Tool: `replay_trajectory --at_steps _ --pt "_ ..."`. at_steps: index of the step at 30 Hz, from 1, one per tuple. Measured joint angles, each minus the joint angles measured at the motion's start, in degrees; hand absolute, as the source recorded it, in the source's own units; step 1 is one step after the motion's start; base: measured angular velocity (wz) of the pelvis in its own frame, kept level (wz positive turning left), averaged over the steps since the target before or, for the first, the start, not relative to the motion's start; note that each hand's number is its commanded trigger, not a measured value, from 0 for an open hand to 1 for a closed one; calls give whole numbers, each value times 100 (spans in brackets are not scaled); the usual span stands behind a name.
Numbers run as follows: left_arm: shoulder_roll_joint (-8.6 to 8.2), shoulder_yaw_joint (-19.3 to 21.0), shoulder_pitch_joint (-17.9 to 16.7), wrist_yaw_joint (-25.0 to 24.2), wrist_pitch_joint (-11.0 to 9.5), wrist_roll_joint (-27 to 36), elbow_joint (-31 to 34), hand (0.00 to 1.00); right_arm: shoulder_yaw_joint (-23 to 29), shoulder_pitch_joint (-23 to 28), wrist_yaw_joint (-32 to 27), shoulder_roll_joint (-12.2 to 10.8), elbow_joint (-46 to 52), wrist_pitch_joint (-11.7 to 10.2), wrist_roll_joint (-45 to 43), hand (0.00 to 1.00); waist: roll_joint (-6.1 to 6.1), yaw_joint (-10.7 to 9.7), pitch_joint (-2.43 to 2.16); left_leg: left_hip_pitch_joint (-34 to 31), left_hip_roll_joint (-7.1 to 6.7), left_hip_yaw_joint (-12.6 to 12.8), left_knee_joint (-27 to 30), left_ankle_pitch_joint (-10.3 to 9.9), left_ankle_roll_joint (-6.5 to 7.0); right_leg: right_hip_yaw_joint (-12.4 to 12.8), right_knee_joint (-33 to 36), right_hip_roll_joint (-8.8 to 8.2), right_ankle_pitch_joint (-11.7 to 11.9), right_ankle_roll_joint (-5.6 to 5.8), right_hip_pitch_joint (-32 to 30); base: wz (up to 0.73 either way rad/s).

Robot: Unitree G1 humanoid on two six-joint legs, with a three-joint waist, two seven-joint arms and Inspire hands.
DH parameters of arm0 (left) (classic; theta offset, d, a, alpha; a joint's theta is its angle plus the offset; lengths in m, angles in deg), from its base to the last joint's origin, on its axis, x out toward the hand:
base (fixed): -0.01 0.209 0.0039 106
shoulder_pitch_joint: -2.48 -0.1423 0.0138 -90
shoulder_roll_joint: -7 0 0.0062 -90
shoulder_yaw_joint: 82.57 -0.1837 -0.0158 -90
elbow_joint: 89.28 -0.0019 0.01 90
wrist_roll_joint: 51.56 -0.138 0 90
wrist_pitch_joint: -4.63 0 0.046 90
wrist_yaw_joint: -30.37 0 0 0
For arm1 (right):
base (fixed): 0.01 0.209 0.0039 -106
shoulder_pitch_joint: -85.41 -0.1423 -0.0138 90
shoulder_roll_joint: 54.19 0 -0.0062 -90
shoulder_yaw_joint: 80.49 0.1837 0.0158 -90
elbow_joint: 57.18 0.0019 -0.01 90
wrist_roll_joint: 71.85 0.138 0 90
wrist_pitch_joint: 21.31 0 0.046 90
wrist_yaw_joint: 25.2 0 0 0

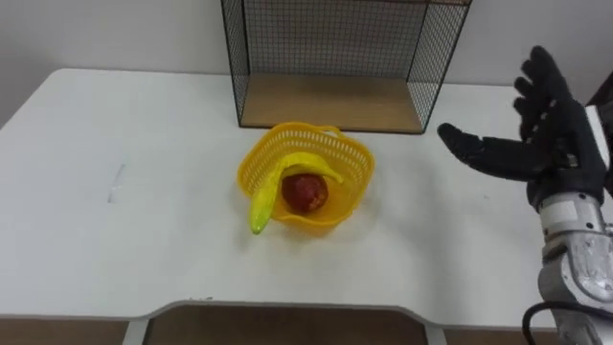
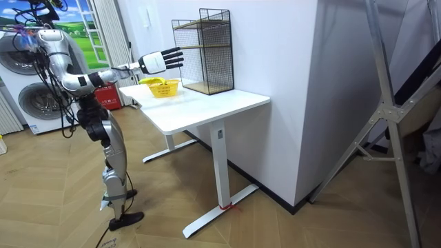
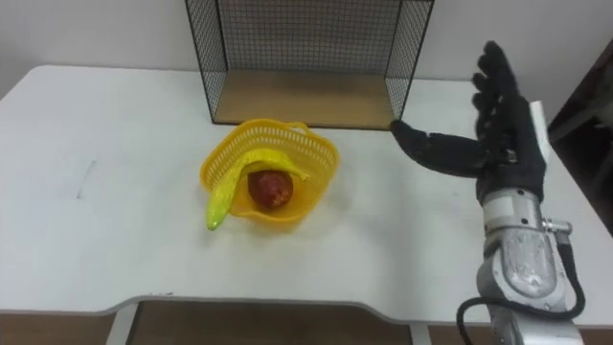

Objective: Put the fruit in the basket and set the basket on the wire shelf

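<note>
a: where's the right hand point(image 1: 548, 144) at?

b: raised over the surface point(image 1: 115, 259), fingers straight and spread, thumb pointing in toward the basket point(image 1: 316, 220). it holds nothing, and it's well off to the basket's right.

a: and the fruit?

b: both pieces lie in the basket. the apple point(image 1: 305, 192) sits at the bottom and the banana point(image 1: 261, 209) curves over it. so i'd say the loading step is done and the carry to the wire shelf point(image 1: 330, 101) is what's left.

a: what does that call for?

b: the hand has to come in leftward and down and get a hold on the rim or wall nearest it. then it lifts and moves the basket back onto the shelf's wooden floor, which stands just behind and looks bare. the opening faces the robot, so the path looks straight.

a: anything awkward about the basket?

b: it's yellow plastic lattice with a wavy rim that flares outward. it looks light, so i'd guess it could tip under a one-sided grip. the banana's green end sticks out over the near-left rim and nearly reaches the surface, so a tilt that way might slide it out. there's a small loop at the far rim, maybe a handle, but i can't tell.
</note>
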Motion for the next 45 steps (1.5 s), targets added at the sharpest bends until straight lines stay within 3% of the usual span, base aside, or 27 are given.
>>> replay_trajectory --at_steps 2,6,10,14,20,24,29,33,37,41,45 --pt "-44 53 1 586 -16 -23 985 0 52 109 -176 -28 20 0 5 0 5 64 -6 -26 1 -6 -2 0 0 -6 4 2 0 0 -38 -3" --pt "-43 39 212 1618 -336 -467 2534 0 120 186 -415 -61 39 -9 -100 0 73 145 -77 -7 -5 -10 -30 6 4 44 30 0 -5 8 -88 -4" --pt "-34 139 287 2281 -448 -1155 3479 0 166 437 -561 -66 46 -12 -205 0 110 154 -64 -9 -7 -6 -45 8 6 57 25 0 -7 12 -94 -2" --pt "-34 269 286 2601 -472 -1747 4195 0 169 539 -596 -84 46 -12 -225 0 114 161 -51 10 -7 -16 -47 8 7 23 26 -6 -8 12 -89 0" --pt "-35 60 327 2661 -590 -2277 4956 0 163 544 -459 -134 -34 -41 -222 0 106 113 31 -14 -36 -52 2 6 9 -56 -17 -34 -22 29 -65 6" --pt "-30 -349 333 2259 -676 -2260 5442 0 88 645 -199 -195 -68 -70 -151 0 117 101 37 -34 -56 -114 20 6 12 -60 -33 -45 -20 33 -55 3" --pt "-30 -1065 440 1473 -779 -2228 5502 0 -132 644 76 -428 -124 -341 -171 0 99 -56 41 -104 -67 -156 41 14 23 -129 -31 -53 -13 37 -44 7" --pt "-23 -1957 504 592 -906 -1794 5373 0 -371 558 288 -478 -559 -526 -33 0 115 -93 133 -8 -68 -112 27 15 24 -58 -21 -55 -13 38 12 -6" --pt "-28 -2622 733 -473 -898 -1458 4782 0 -637 442 652 -589 -891 -526 -149 0 92 -190 147 -44 -67 -88 24 15 24 -26 -4 -53 -13 38 -44 -5" --pt "-32 -2971 753 -1236 -897 -1437 4713 0 -800 404 848 -588 -890 -578 -190 0 82 -219 146 -39 -61 11 24 15 24 94 31 -45 -11 40 -106 -16" --pt "-32 -3094 880 -1801 -902 -886 4585 0 -921 364 937 -587 -910 -702 -79 0 83 -242 145 8 -56 27 25 15 24 129 42 -40 -10 41 -84 -5"
